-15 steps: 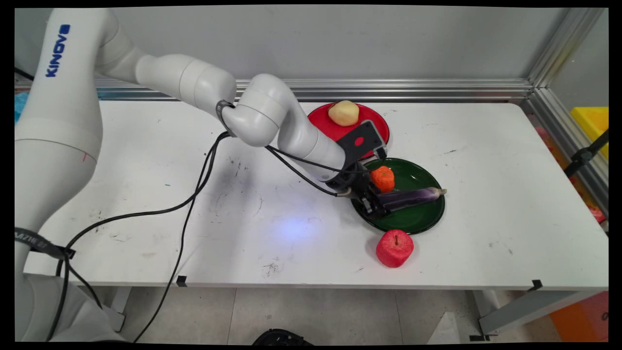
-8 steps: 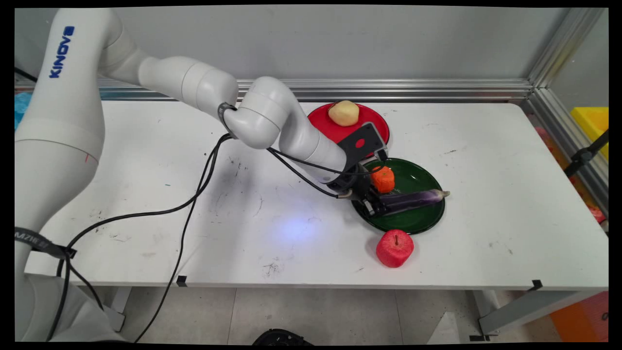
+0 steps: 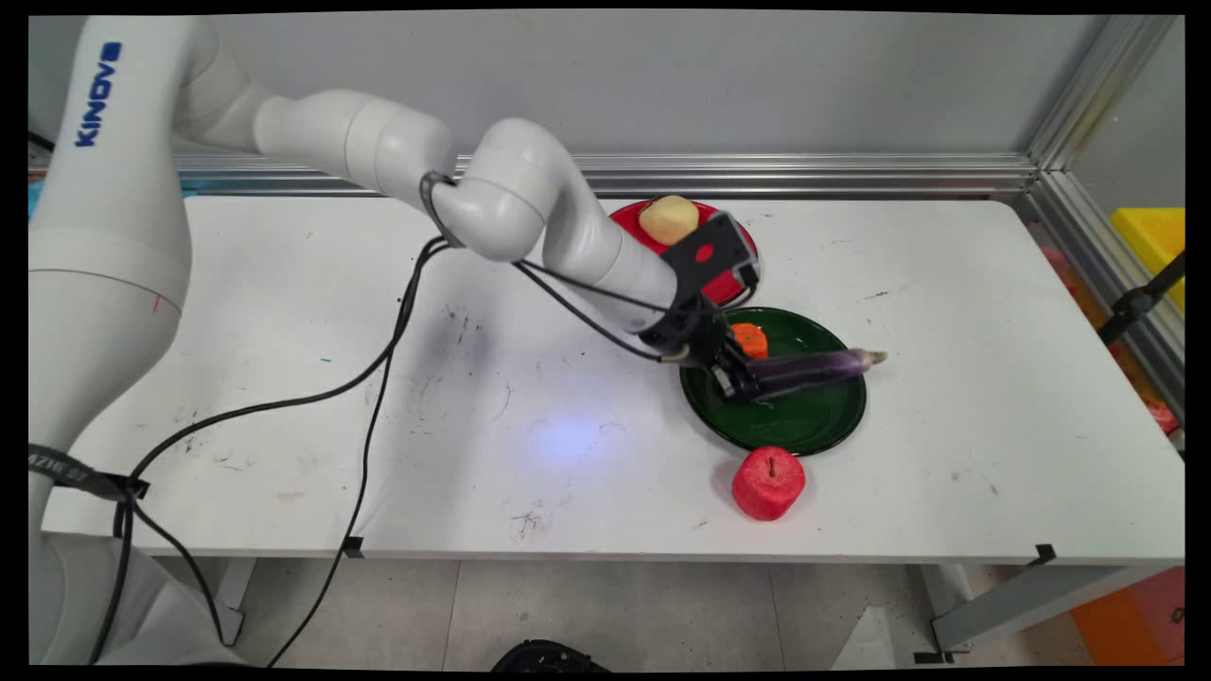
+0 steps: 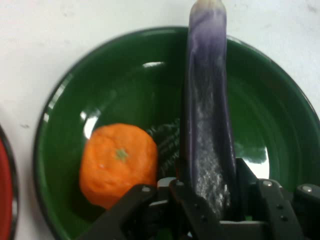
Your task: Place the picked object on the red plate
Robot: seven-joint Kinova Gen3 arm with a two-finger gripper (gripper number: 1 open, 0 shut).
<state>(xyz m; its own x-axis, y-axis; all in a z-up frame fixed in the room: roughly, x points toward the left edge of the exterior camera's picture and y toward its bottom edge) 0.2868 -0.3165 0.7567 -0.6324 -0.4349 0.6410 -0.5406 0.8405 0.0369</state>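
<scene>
Hand view: the eggplant [image 4: 207, 125] is clenched at one end by the pincer [image 4: 207, 192]; its long free end could sag and slip out over the green plate [image 4: 65, 100].

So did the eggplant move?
Yes. The eggplant, shut in the gripper, has risen off the green plate; its tip now sits higher and farther past the plate's far rim than before.
</scene>
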